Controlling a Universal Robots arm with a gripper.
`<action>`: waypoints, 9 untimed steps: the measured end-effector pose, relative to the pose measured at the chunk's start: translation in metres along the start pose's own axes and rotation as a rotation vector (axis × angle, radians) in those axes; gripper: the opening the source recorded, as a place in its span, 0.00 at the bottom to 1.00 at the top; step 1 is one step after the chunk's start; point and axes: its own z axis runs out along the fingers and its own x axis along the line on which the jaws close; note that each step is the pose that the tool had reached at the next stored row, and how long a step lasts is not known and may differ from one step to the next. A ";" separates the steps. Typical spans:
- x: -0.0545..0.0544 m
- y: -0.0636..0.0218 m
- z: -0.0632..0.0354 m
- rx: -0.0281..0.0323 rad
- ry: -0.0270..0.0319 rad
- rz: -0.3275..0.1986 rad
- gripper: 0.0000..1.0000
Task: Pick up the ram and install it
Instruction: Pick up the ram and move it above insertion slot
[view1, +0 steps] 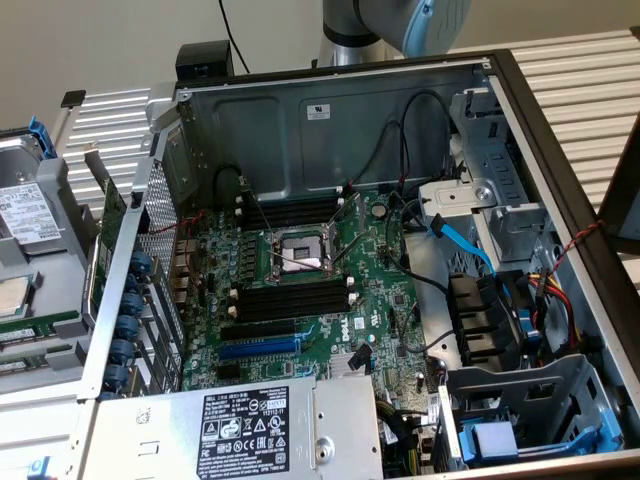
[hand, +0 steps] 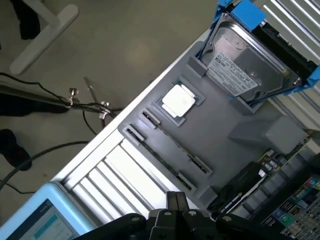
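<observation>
PC case (view1: 300, 140) is lying open on its side on a white slatted metal tabletop (view1: 110, 115), w/ a plain beige wall (view1: 100, 40) standing behind. In the wrist view a dull grey-beige floor (hand: 130, 45) is showing past the table edge, w/ thin black cables (hand: 45, 95) trailing over it. Case walls are looking like bare grey sheet steel. Inside, a glossy green motherboard (view1: 390, 300) is carrying long black plastic memory sockets (view1: 290, 300), a blue expansion slot (view1: 258, 350) and a square metal CPU socket (view1: 300, 250). A boxy silver PSU (view1: 200, 420) w/ a black label is sitting nearest the camera. A matte grey moulded tray (hand: 225, 125) is resting on the tabletop at the exterior view's left, outside the case. It is cradling a hard drive (hand: 245, 65) in a blue bracket and a small square silver chip (hand: 178, 100). The ram (view1: 40, 324), a thin green stick, is lying in that tray beside a 2nd similar green strip, well apart from the sockets. The arm (view1: 400, 25), silver w/ a light-blue joint, is reaching over the case's far wall. The gripper (hand: 176, 196), black and angular, is hovering above the tray near its 2 long narrow slots, fingers pressed together and gripping nothing.
</observation>
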 end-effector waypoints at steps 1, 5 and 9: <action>0.000 0.0000 0.0000 0.0010 0.0002 -0.018 0.11; 0.000 0.0000 0.0001 0.0054 0.0002 -0.092 0.11; 0.000 0.0000 0.0001 0.0095 0.0005 -0.164 0.11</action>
